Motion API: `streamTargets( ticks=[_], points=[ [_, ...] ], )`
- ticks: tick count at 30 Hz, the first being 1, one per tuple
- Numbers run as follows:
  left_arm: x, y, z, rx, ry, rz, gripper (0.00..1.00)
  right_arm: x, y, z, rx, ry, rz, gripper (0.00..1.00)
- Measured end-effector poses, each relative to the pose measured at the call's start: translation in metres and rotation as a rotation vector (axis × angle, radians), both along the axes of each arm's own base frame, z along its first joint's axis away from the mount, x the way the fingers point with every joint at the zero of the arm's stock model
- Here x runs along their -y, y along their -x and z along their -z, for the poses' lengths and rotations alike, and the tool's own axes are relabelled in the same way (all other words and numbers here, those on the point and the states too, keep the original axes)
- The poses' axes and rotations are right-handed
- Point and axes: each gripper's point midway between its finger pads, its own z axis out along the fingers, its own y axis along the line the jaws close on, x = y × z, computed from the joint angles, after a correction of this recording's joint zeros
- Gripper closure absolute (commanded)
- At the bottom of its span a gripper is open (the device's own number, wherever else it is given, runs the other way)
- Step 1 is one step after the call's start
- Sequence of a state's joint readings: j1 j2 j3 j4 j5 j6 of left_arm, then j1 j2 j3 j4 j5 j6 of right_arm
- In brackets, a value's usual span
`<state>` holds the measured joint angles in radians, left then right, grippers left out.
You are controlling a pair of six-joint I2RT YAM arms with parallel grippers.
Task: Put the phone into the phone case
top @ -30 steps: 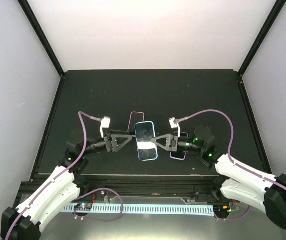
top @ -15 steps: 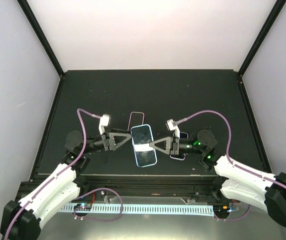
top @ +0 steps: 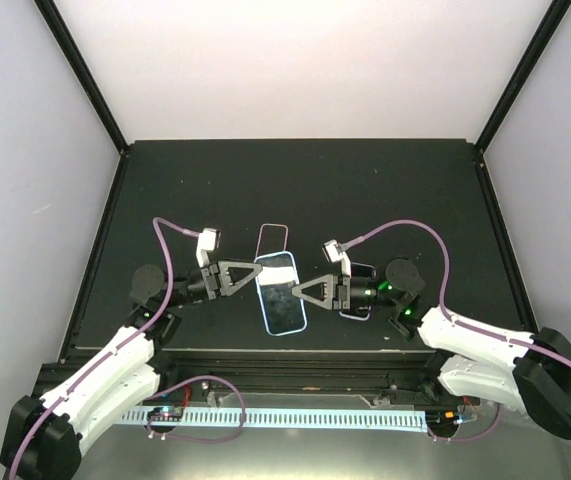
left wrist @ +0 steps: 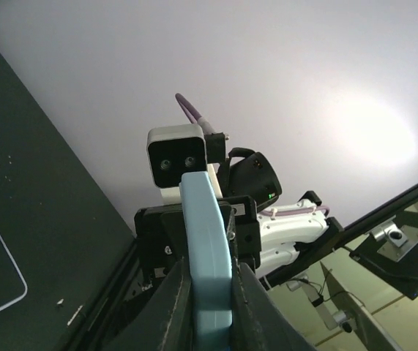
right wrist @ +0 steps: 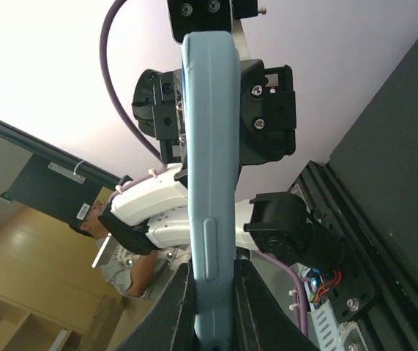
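Above the dark table, the left gripper and right gripper each clamp the pale-blue phone (edge-on to both wrist cameras).

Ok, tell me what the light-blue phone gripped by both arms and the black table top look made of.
The light-blue phone: front looks like glossy glass, since it mirrors the light; its pale blue rim looks matte, smooth plastic or silicone, unclear which. The black table top: matte sheet with pale specks, material unclear.
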<state>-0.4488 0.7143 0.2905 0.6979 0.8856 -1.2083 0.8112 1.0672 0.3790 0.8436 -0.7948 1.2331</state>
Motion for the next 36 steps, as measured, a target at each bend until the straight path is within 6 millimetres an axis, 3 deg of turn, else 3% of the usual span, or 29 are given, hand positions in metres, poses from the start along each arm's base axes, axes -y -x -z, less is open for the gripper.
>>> streamTargets(
  ticks=[3, 7, 9, 10, 15, 23, 24, 27, 29, 33, 36],
  points=[
    [-0.001, -0.002, 0.000, -0.020, 0.011, -0.007, 0.96, -0.001, -0.001, 0.001, 0.000, -0.004, 0.000, 0.99],
    [-0.003, -0.002, -0.005, -0.029, 0.030, -0.018, 0.79, -0.003, -0.003, -0.002, -0.002, -0.025, -0.004, 0.99],
    [-0.004, -0.001, -0.008, -0.025, 0.038, -0.020, 0.77, -0.004, -0.003, -0.004, -0.005, -0.036, -0.007, 0.99],
    [-0.004, 0.001, -0.010, -0.019, 0.042, -0.021, 0.77, -0.004, -0.002, -0.005, -0.010, -0.039, -0.013, 0.99],
    [-0.007, 0.005, -0.011, -0.024, 0.032, -0.029, 0.98, -0.004, 0.001, -0.007, -0.004, -0.039, -0.017, 0.99],
    [-0.004, -0.001, -0.002, -0.068, -0.061, -0.047, 0.98, -0.001, -0.004, 0.002, 0.020, 0.033, 0.039, 0.99],
    [-0.004, -0.002, -0.001, -0.070, -0.070, -0.048, 0.95, 0.000, -0.004, 0.003, 0.022, 0.040, 0.044, 0.99],
    [-0.003, -0.004, 0.003, -0.087, -0.106, -0.053, 0.64, -0.001, -0.007, 0.006, 0.022, 0.060, 0.057, 0.99],
    [-0.002, -0.005, 0.006, -0.083, -0.120, -0.055, 0.52, 0.000, -0.009, 0.007, 0.014, 0.069, 0.072, 0.99],
    [-0.002, -0.004, 0.005, -0.076, -0.117, -0.049, 0.39, 0.000, -0.016, 0.012, -0.015, 0.085, 0.117, 0.99],
    [-0.002, 0.000, 0.009, -0.064, -0.111, -0.034, 0.37, 0.000, -0.024, 0.012, -0.039, 0.083, 0.159, 0.99]
  ],
)
